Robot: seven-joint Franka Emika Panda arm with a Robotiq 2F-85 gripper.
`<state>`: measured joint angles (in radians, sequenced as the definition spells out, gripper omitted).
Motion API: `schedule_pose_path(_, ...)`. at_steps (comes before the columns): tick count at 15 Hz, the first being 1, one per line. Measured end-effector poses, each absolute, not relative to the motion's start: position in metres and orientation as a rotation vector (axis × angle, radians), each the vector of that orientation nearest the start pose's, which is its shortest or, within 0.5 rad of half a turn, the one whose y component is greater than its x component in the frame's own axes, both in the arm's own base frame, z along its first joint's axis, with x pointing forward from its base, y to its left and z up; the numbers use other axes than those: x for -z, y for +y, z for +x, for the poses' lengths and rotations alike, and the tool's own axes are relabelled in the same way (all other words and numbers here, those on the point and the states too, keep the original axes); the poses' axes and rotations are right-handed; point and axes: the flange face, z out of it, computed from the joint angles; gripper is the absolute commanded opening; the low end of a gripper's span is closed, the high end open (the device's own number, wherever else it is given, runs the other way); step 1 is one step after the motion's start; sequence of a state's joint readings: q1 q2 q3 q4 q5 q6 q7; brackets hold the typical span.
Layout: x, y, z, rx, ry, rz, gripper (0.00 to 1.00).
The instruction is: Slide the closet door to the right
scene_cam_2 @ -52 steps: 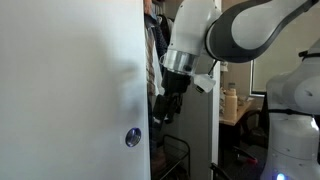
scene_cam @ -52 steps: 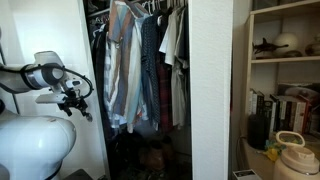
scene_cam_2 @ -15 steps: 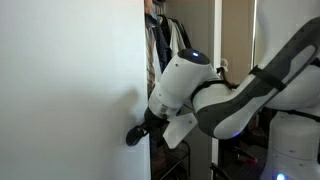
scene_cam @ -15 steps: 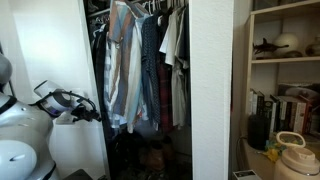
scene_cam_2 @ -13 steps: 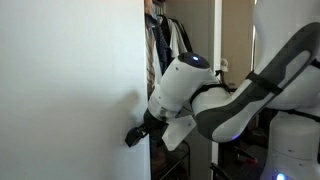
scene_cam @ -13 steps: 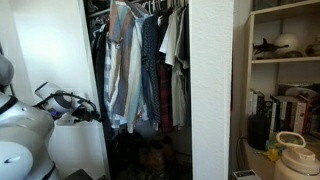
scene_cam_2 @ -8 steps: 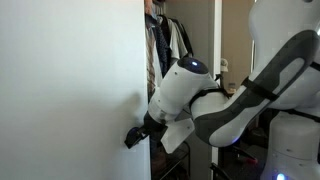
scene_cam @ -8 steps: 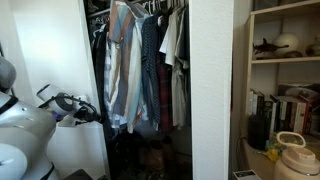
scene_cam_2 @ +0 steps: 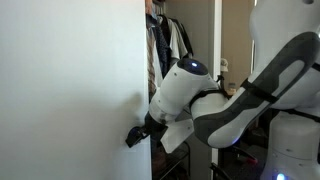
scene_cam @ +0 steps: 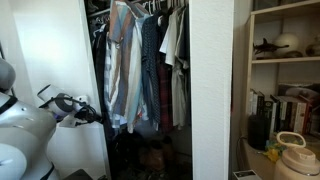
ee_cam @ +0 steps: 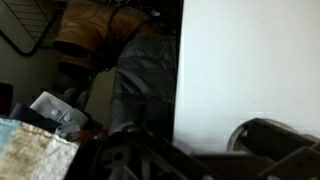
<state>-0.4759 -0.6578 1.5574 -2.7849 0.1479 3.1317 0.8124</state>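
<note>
The closet door (scene_cam: 60, 50) is a tall plain white panel at the left of the open closet. It fills the left half of an exterior view (scene_cam_2: 70, 80) and the right side of the wrist view (ee_cam: 250, 60). Its round metallic finger pull (ee_cam: 243, 140) shows in the wrist view, partly covered by a dark finger. My gripper (scene_cam_2: 133, 136) is pressed against the door at the pull, near the door's inner edge (scene_cam: 92, 113). The frames do not show whether the jaws are open or shut.
Hanging shirts and jackets (scene_cam: 140, 70) fill the closet opening beside the door's edge. A narrower white upright strip (scene_cam: 210, 90) stands past them, then a shelf unit (scene_cam: 285, 90) with books and a white pot. The robot's white body (scene_cam: 25, 145) stands before the door.
Since 3.5 s ago the arm has dropped and the gripper has come onto the finger pull. Over the last second it has barely shifted, and the door edge has not visibly moved.
</note>
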Motion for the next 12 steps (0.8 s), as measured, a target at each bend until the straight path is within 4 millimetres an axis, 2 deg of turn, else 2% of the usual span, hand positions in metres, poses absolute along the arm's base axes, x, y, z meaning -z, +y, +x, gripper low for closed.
schedule_pose_path(12, -0.28, 0.321, 0.254, 1.113, -0.271, -3.068, 1.0)
